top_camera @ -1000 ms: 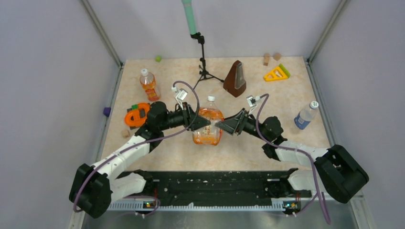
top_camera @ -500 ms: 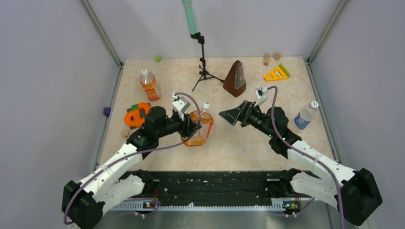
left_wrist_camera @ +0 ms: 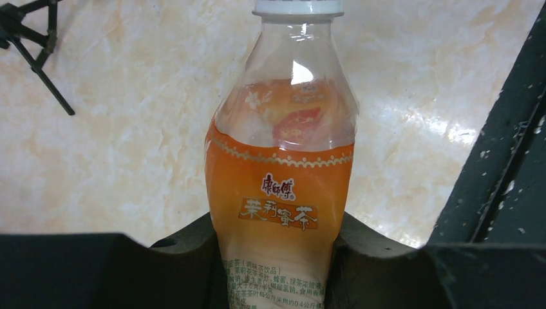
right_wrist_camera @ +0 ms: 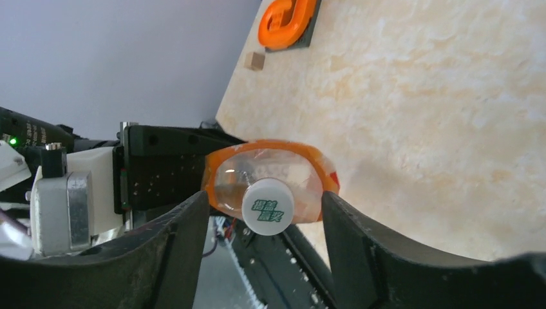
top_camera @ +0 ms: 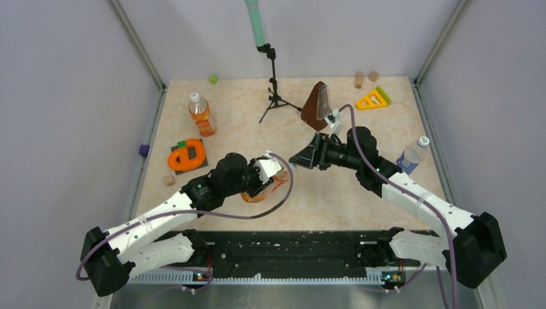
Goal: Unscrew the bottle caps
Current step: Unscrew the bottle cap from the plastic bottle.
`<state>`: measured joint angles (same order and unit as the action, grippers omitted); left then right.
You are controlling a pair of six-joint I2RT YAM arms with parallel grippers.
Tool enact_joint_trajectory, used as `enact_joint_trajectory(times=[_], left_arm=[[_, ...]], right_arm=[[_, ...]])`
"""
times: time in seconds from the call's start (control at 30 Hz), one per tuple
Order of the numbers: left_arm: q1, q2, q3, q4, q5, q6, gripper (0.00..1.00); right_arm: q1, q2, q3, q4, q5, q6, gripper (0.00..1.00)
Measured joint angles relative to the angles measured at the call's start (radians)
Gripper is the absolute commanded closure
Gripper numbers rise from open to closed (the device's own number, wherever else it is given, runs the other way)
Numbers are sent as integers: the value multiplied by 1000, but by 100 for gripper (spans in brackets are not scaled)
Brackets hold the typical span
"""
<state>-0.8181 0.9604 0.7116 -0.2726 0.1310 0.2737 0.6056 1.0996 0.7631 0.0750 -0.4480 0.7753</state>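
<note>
My left pincer (left_wrist_camera: 278, 264) was clamped tight around the lower body of the squat clear plastic bottle with an orange label (left_wrist_camera: 281, 187), holding it tilted over the middle of the marbled beige counter (top_camera: 335, 199). Its small white screw cap (right_wrist_camera: 268, 206) was on and sat between the spread jaws of my right pincer (right_wrist_camera: 261, 222), with a gap on either side.
</note>
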Motion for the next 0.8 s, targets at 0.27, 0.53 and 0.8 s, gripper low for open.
enact_joint_trajectory(times=[0.27, 0.53, 0.8], left_arm=[[-48, -3, 1, -26, -95, 154, 100], [-66, -3, 1, -49, -152, 229, 100], [-85, -3, 1, -39, -151, 249, 100]], right_arm=[[-2, 23, -10, 11, -146, 22, 52], [-2, 61, -10, 12, -183, 17, 41], [-1, 84, -24, 4, -167, 11, 46]])
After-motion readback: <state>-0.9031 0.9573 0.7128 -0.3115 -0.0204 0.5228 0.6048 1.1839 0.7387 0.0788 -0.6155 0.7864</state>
